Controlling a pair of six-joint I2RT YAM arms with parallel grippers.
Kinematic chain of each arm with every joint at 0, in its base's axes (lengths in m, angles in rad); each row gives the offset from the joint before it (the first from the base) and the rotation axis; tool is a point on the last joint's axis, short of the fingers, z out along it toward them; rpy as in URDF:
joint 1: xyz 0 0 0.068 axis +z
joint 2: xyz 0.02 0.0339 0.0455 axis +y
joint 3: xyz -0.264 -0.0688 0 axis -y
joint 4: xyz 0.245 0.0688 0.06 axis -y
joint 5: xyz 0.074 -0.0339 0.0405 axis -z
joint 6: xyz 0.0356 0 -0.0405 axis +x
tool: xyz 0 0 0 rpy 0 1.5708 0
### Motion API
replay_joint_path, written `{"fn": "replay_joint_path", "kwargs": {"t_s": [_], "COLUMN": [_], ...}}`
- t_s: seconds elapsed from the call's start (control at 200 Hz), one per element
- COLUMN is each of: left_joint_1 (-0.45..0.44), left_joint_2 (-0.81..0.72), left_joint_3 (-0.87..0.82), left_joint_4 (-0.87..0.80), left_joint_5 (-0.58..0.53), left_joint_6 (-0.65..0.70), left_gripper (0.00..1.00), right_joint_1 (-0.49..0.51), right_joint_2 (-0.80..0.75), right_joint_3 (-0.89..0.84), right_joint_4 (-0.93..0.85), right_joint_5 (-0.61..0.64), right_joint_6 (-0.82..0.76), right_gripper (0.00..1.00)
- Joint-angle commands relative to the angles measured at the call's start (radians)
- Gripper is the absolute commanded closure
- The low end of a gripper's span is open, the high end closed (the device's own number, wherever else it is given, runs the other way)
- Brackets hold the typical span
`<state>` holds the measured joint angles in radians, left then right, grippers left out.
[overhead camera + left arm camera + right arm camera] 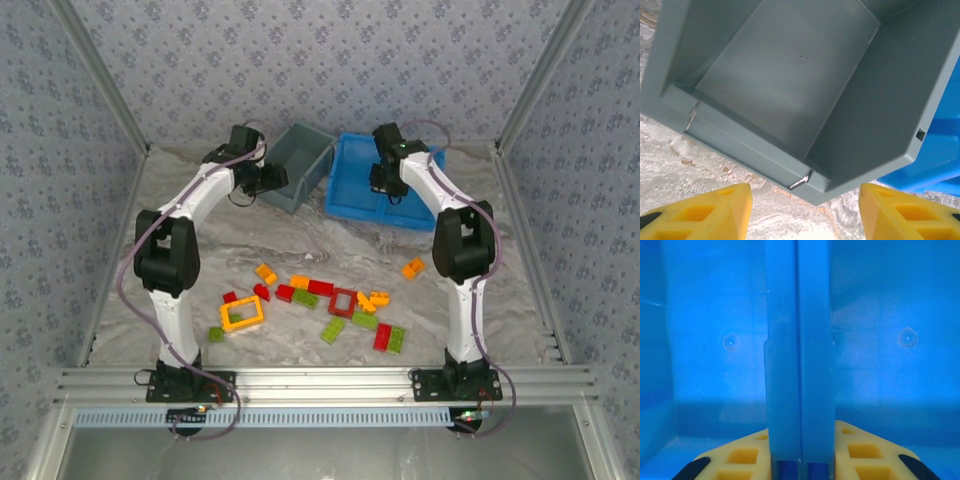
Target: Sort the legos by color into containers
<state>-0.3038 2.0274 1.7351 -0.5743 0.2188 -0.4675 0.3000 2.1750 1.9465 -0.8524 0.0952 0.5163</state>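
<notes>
Nearest, the legos (320, 300) lie scattered on the marbled table (330, 245) just beyond the arm bases. They are red, orange and green bricks, with a yellow frame (242, 315) on the left and a red frame (343, 302) in the middle. One orange brick (413, 268) sits apart to the right. Farther back, the left gripper (805, 197) hovers just beside the near wall of the grey bin (790, 75), its fingers spread apart. To the right, the right gripper (802, 445) reaches into the blue tray (890, 365), its fingers pressed against both sides of the divider (799, 340) between the two compartments.
</notes>
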Motion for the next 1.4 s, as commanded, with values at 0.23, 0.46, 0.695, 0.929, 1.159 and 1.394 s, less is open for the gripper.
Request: {"fn": "replay_joint_path", "kwargs": {"t_s": [0.23, 0.46, 0.695, 0.929, 1.159, 1.394], "left_joint_1": [-0.027, -0.048, -0.084, -0.102, -0.116, -0.124], "left_joint_2": [0.171, 0.275, 0.231, 0.116, 0.015, -0.109], "left_joint_3": [0.225, 0.36, 0.28, 0.086, -0.06, -0.23], "left_joint_4": [-0.051, -0.126, -0.085, 0.018, 0.058, 0.101], "left_joint_5": [0.022, 0.044, 0.054, 0.054, 0.045, 0.025], "left_joint_6": [-0.01, 0.001, -0.002, -0.043, -0.054, -0.075], "left_gripper": [0.53, 0.6, 0.63, 0.64, 0.65, 0.65], "right_joint_1": [0.015, 0.036, 0.062, 0.085, 0.117, 0.162], "right_joint_2": [-0.059, -0.036, -0.011, 0.009, 0.014, -0.025], "right_joint_3": [-0.093, -0.071, -0.032, -0.002, 0.006, -0.06], "right_joint_4": [-0.009, 0.006, 0.01, 0.011, 0.001, 0.01], "right_joint_5": [0.021, -0.012, -0.039, -0.08, -0.104, -0.103], "right_joint_6": [0.04, 0.048, 0.036, -0.003, -0.036, -0.037], "right_gripper": [0.81, 0.82, 0.83, 0.83, 0.83, 0.83]}}
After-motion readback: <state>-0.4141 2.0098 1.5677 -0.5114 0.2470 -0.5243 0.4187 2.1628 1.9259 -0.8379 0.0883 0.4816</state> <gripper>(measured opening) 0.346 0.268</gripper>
